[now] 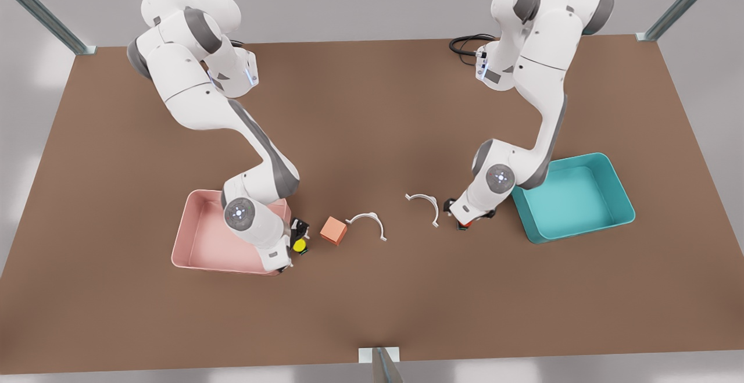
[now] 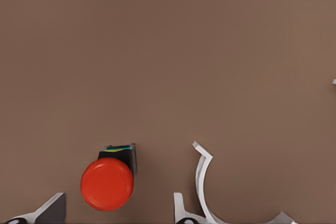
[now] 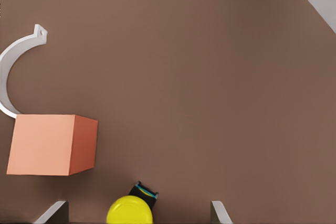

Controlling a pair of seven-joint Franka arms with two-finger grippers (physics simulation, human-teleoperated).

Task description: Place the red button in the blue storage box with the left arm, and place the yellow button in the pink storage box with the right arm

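Note:
The red button (image 2: 107, 183) stands on the brown table between the open fingers (image 2: 51, 209) of my left gripper (image 2: 116, 206), which is low over it at the front view's right (image 1: 463, 223). The blue storage box (image 1: 572, 197) lies just beyond that arm, with nothing in it. At the front view's left, my right gripper (image 1: 297, 242) is open around the yellow button (image 3: 130, 211), whose cap (image 1: 299, 246) shows beside the pink storage box (image 1: 203, 243). One right finger (image 3: 55, 212) sits near the button; no finger visibly touches either button.
A salmon-orange cube (image 1: 333, 231) sits close to the yellow button, seen large in the right wrist view (image 3: 50, 145). Two white curved clips (image 1: 367, 223) (image 1: 426, 204) lie mid-table; one (image 2: 202, 182) is right beside the left gripper. A black cable (image 1: 465, 43) is at the back.

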